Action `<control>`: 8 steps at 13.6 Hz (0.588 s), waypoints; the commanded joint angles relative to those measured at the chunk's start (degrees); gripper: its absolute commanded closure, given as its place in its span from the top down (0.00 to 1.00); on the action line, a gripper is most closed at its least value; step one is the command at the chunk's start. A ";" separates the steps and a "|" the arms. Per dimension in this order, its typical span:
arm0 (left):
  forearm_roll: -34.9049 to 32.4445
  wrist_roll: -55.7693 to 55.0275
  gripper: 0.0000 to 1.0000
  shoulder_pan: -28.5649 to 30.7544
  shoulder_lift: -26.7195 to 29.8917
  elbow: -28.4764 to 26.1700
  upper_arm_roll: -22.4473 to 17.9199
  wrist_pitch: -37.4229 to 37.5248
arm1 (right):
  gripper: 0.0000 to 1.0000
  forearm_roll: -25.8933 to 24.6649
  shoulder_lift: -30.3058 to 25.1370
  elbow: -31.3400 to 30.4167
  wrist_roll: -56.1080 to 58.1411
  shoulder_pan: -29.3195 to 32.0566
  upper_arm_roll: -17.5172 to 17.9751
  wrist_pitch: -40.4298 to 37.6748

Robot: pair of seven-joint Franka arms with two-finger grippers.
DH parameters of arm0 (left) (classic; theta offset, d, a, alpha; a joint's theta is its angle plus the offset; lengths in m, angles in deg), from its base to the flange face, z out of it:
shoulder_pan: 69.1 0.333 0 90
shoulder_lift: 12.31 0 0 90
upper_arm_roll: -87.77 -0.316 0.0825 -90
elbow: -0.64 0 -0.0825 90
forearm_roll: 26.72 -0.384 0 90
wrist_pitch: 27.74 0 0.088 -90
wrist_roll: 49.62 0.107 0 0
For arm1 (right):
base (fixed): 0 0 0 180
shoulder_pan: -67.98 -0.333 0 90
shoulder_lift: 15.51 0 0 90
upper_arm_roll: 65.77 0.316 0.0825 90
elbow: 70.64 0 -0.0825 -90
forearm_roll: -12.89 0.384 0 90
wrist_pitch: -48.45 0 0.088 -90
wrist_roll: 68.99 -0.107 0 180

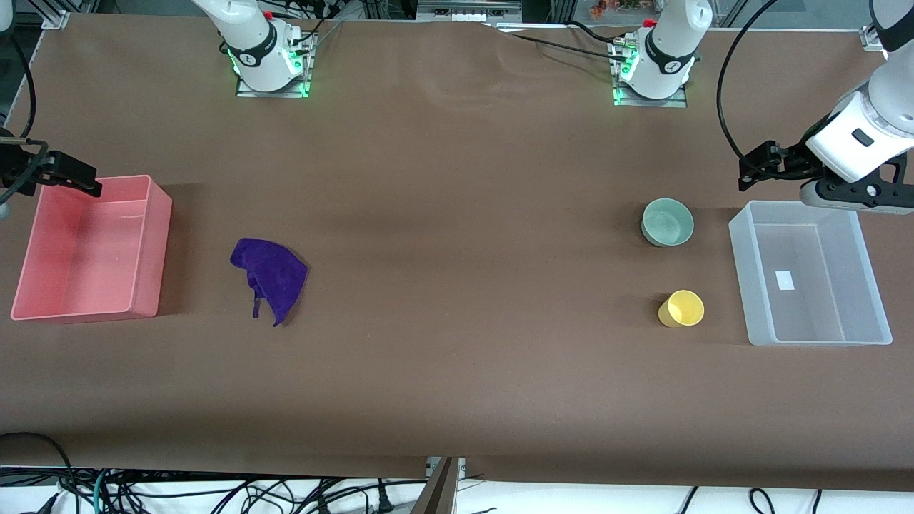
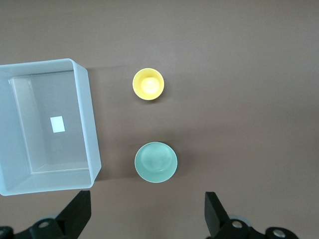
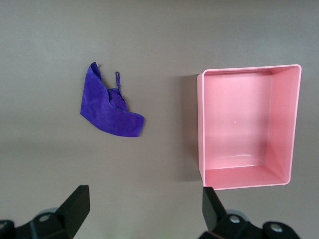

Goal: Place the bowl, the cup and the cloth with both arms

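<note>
The pale mint-green bowl (image 1: pixel 668 222) (image 2: pixel 156 162) stands upright toward the left arm's end of the table. The yellow cup (image 1: pixel 682 308) (image 2: pixel 148 84) stands nearer the front camera than the bowl. The purple cloth (image 1: pixel 271 275) (image 3: pixel 109 109) lies crumpled toward the right arm's end. My left gripper (image 1: pixel 751 170) (image 2: pixel 148 209) hangs open and empty, high over bare table close to the bowl. My right gripper (image 1: pixel 75 177) (image 3: pixel 144 206) is open and empty too, high over the table by the pink bin's corner.
A clear plastic bin (image 1: pixel 739 264) (image 2: pixel 92 129) sits beside the bowl and cup at the left arm's end. A pink bin (image 1: pixel 158 250) (image 3: pixel 200 124) sits beside the cloth at the right arm's end. Brown table covering spreads between them.
</note>
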 commanded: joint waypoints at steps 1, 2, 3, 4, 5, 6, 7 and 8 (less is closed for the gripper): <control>0.58 -0.29 1.00 0.23 0.37 -0.17 -0.17 0.70 | 1.00 0.08 0.55 0.20 0.22 0.07 0.28 0.34; 0.58 -0.46 1.00 0.32 0.37 -0.26 -0.17 0.70 | 1.00 -0.10 0.72 0.20 0.14 0.07 0.28 0.43; 0.58 -0.55 1.00 0.32 0.37 -0.26 -0.17 0.79 | 1.00 -0.27 1.94 0.20 0.14 -0.02 0.37 0.61; 0.58 -0.64 1.00 0.32 0.37 -0.43 -0.08 0.88 | 1.00 -0.10 2.30 0.12 0.05 -0.02 0.46 0.69; 0.50 -0.55 1.00 0.32 0.20 -0.43 -0.17 1.14 | 1.00 -0.10 2.39 0.20 0.05 -0.10 0.46 0.69; 0.50 -0.12 1.00 0.32 -0.24 -0.87 -0.17 1.05 | 1.00 -0.01 2.39 0.12 0.13 -0.10 0.55 0.69; 0.41 0.06 1.00 0.32 -1.72 -0.79 -0.25 1.05 | 1.00 -0.01 3.09 0.03 0.22 -0.45 0.63 0.61; 0.41 0.24 1.00 0.58 -3.21 -1.13 -0.17 1.05 | 1.00 0.16 4.05 0.03 0.40 -0.63 0.64 0.26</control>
